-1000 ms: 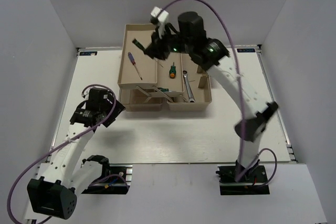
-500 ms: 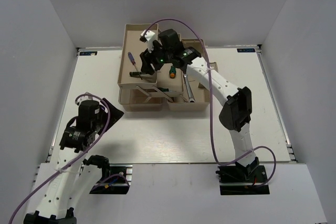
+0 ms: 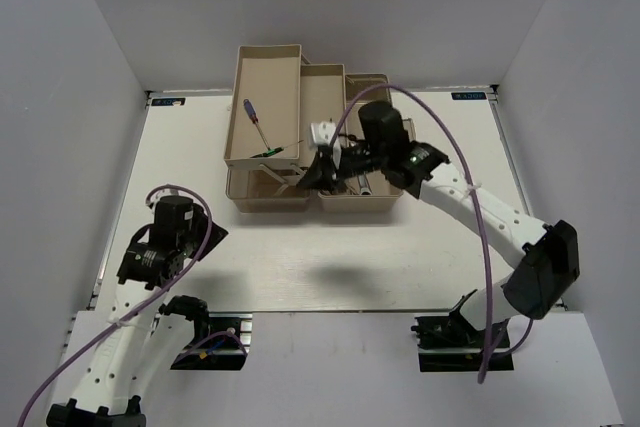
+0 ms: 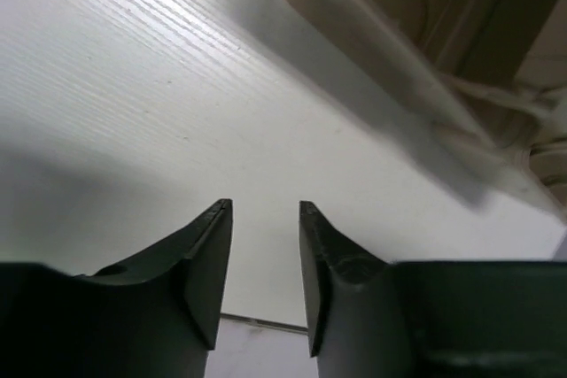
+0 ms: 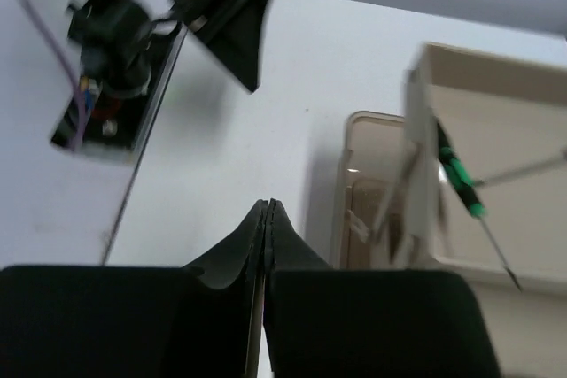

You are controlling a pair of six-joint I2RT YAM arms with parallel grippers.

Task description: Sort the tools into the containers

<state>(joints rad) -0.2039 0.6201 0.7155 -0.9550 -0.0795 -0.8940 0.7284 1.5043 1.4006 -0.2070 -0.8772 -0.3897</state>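
The tan toolbox (image 3: 345, 202) stands at the back middle of the table with its beige trays spread open. The left tray (image 3: 240, 142) holds a blue-handled screwdriver (image 3: 252, 115) and a green-handled screwdriver (image 3: 266, 153). The green-handled one also shows in the right wrist view (image 5: 459, 181), lying in the tray (image 5: 532, 236). My right gripper (image 3: 312, 173) is shut and empty, low over the toolbox's front middle, and hides the tools under it; its jaws (image 5: 268, 204) are pressed together. My left gripper (image 3: 207, 235) is open and empty over bare table; the left wrist view shows it (image 4: 264, 208) with the toolbox corner (image 4: 372, 50) ahead.
White walls close in the table on the left, back and right. The toolbox's lower compartment (image 5: 368, 183) lies ahead of the right gripper. The left arm (image 5: 120, 33) shows at the far side of the right wrist view.
The right gripper let go of the green-handled screwdriver at the left tray, then moved toward the toolbox's front, shut and empty; the green-handled screwdriver now lies in that tray. The left arm drew back toward its base.
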